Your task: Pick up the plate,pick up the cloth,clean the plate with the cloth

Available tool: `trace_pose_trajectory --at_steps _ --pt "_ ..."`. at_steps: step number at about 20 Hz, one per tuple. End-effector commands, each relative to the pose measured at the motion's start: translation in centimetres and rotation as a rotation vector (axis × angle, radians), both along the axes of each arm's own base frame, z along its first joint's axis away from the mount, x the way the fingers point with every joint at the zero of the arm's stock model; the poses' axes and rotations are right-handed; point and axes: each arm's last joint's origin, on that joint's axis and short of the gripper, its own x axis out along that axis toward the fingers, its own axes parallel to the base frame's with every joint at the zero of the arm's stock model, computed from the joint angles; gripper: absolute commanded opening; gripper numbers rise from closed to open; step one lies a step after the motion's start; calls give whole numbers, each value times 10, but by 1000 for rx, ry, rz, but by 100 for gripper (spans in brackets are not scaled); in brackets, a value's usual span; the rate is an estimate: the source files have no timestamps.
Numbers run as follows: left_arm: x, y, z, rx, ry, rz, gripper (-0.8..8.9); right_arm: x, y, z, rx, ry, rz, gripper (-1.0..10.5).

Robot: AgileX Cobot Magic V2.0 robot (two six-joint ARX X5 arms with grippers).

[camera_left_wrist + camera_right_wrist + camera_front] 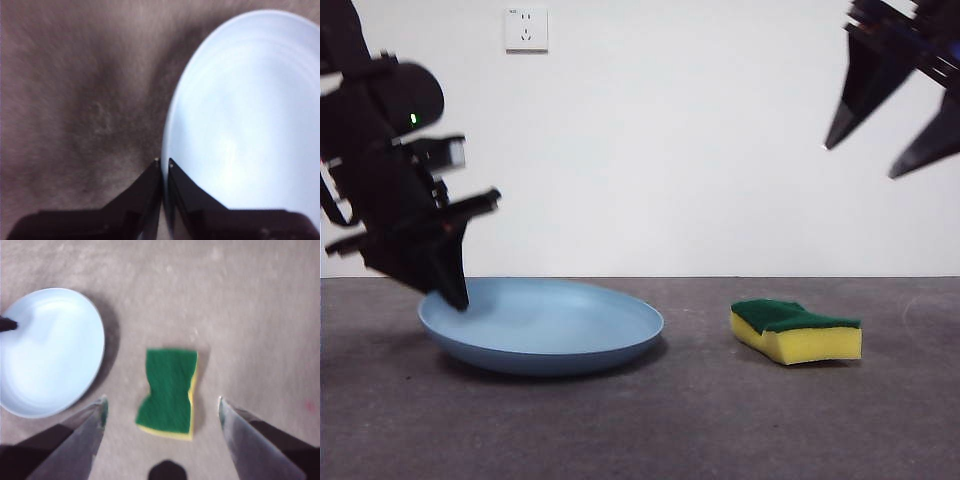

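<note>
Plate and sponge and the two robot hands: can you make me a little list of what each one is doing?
plate: light blue, on the table, one edge tipped up
left gripper: jaws shut on the plate's rim
sponge: yellow with green top, lying flat beside the plate, untouched
right gripper: jaws open, hanging above the sponge
table: dark grey

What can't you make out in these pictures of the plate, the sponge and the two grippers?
- Plate rim under the left gripper: front view, dark arm hides the contact.
- Plate's far edge: left wrist view, cut off by the picture's edge.
- Sponge underside: hidden in every view.
- Right gripper above the sponge: wrist view blurred; front view cuts off its arm.
</note>
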Motion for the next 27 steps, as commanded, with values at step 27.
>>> trace_pose_trajectory --at_steps 27 --pt "-59 14 96 -13 -240 -25 -8 84 81 -126 -347 376 159 -20"
